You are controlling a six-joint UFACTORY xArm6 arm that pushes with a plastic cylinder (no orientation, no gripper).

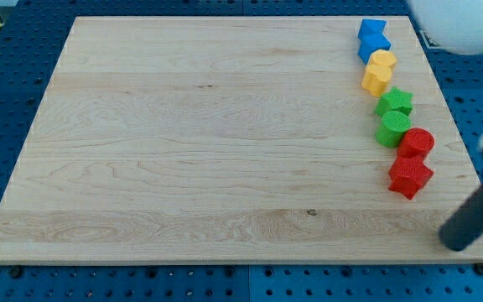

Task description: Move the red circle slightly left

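The red circle (pixel 416 143) lies near the view's right edge of the wooden board (pixel 208 151), in a column of blocks. It touches a green circle (pixel 392 128) above-left and a red star (pixel 409 176) just below. My tip (pixel 455 242) is the lower end of a dark blurred rod at the view's bottom right, on the board's right edge. It lies below and to the right of the red star, apart from every block.
Further up the column are a green star (pixel 396 102), a yellow heart (pixel 376 80), a yellow circle-like block (pixel 382 60), and two blue blocks (pixel 373 39) at the top. A white rounded object (pixel 464 25) is at the view's top right.
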